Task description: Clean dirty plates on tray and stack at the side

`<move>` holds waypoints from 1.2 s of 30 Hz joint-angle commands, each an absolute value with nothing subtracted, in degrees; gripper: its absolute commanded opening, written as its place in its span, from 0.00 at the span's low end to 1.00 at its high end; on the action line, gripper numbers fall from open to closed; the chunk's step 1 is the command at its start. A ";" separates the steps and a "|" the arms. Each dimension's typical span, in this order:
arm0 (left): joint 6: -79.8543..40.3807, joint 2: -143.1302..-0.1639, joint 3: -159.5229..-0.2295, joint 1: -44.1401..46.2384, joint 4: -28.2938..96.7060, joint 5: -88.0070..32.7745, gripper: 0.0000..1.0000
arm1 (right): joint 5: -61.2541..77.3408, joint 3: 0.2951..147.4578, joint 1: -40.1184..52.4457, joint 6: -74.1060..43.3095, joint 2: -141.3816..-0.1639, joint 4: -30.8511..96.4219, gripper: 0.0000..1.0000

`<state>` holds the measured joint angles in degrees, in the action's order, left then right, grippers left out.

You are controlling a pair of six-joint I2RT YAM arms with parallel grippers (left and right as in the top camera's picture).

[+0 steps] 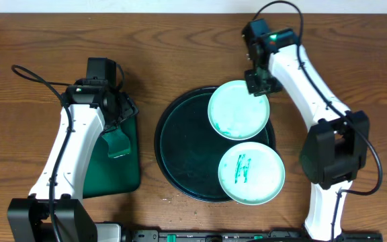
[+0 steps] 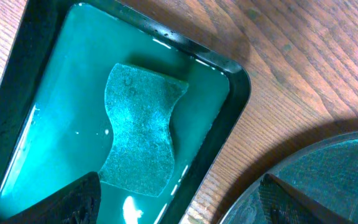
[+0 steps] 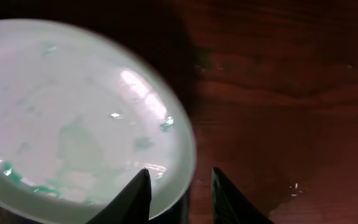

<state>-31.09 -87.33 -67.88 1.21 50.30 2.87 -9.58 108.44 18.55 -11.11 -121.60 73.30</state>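
Two pale plates lie on the round dark tray (image 1: pixel 180 148). The upper plate (image 1: pixel 239 109) (image 3: pixel 73 118) carries only faint green smears and overhangs the tray's rim at the upper right. The lower plate (image 1: pixel 251 174) has a green scribble at its centre. My right gripper (image 1: pixel 257 82) (image 3: pixel 180 180) stands astride the upper plate's far rim, one finger over the plate's face and the other outside the edge; the jaws are narrow, with a gap still showing. My left gripper (image 1: pixel 123 114) (image 2: pixel 180 180) hangs wide open and holds nothing, above the far end of the sponge tray.
A rectangular green tray (image 1: pixel 116 171) (image 2: pixel 241 87) holding liquid and a green sponge (image 1: pixel 117 142) (image 2: pixel 142 137) sits left of the round tray (image 2: pixel 328 168). Brown wood tabletop (image 1: pixel 180 47) lies behind the trays and to the right (image 3: pixel 278 93).
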 commanded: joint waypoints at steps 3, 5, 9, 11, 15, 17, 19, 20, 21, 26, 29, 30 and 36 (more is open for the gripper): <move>-30.72 -87.18 -68.71 0.93 50.30 2.09 0.82 | -9.56 105.89 17.98 -11.70 -122.06 71.50 0.31; -30.72 -87.18 -68.71 0.93 50.30 2.09 0.82 | -9.34 104.73 17.98 -11.68 -122.06 70.57 0.30; -30.72 -87.18 -68.71 0.93 50.33 2.09 0.82 | -8.73 102.67 17.98 -11.70 -122.06 68.69 0.29; -30.72 -87.18 -68.71 0.93 50.33 2.07 0.82 | -8.71 101.95 17.98 -11.77 -122.06 67.92 0.29; -30.72 -87.18 -68.71 0.93 50.35 2.07 0.82 | -8.71 101.45 17.91 -11.77 -122.06 67.16 0.29; -30.72 -87.18 -68.71 0.93 50.46 2.07 0.82 | -8.73 101.45 17.85 -11.77 -122.06 66.94 0.29; -30.72 -87.18 -68.71 0.93 50.57 2.07 0.82 | -8.73 101.45 17.78 -11.77 -122.06 66.83 0.29; -30.72 -87.18 -68.71 0.93 50.65 2.07 0.82 | -8.73 101.45 17.65 -12.01 -122.13 66.78 0.29; -30.72 -87.18 -68.71 0.93 50.70 2.07 0.82 | -8.71 101.45 17.54 -11.99 -122.19 66.72 0.29; -30.72 -87.18 -68.71 0.93 50.87 2.07 0.82 | -8.51 101.32 16.80 -12.21 -122.39 66.59 0.29; -30.72 -87.18 -68.71 0.93 50.92 2.07 0.82 | -8.38 101.10 16.38 -12.21 -122.50 66.54 0.29; -30.72 -87.18 -68.71 0.93 50.92 2.07 0.82 | -8.25 101.03 16.27 -12.21 -122.52 66.54 0.29; -30.72 -87.18 -68.71 0.93 50.92 2.07 0.82 | -7.01 99.42 16.16 -12.21 -122.65 65.06 0.29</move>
<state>-31.09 -87.33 -67.88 1.21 50.63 1.85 -7.90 100.84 16.73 -11.35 -121.89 65.71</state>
